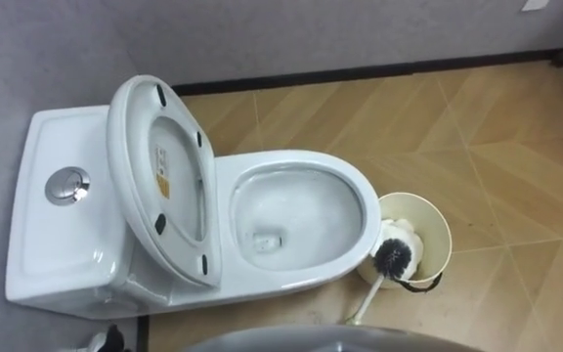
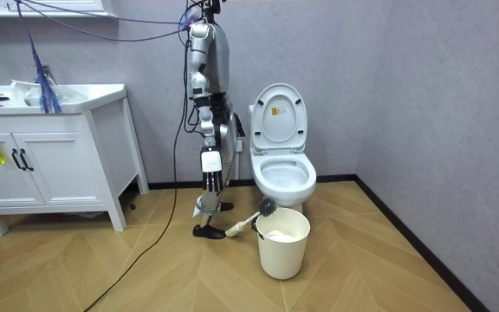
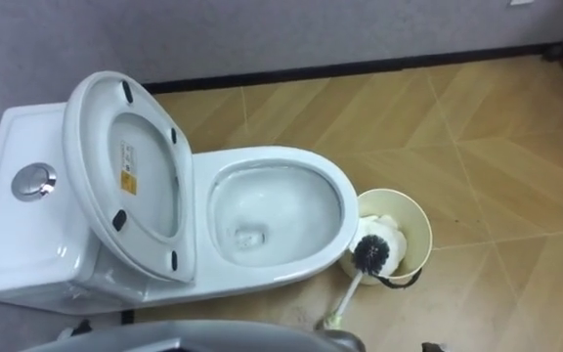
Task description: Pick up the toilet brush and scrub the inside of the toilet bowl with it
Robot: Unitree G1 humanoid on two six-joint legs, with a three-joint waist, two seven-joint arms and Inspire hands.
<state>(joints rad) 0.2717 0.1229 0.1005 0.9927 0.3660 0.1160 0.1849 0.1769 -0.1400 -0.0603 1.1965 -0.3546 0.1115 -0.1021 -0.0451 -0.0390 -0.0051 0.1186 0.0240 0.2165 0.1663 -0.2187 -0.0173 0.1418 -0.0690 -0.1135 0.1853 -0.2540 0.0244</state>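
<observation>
Brush is leaning with its black bristly head on the rim of the bin, and its white handle is slanting down to the floor. The bin is sitting just beside the toilet, whose lid is standing up, so the bowl is lying open for scrubbing. The robot is standing beside the toilet. One robot hand is hanging by its side with straight fingers, holding nothing.
</observation>
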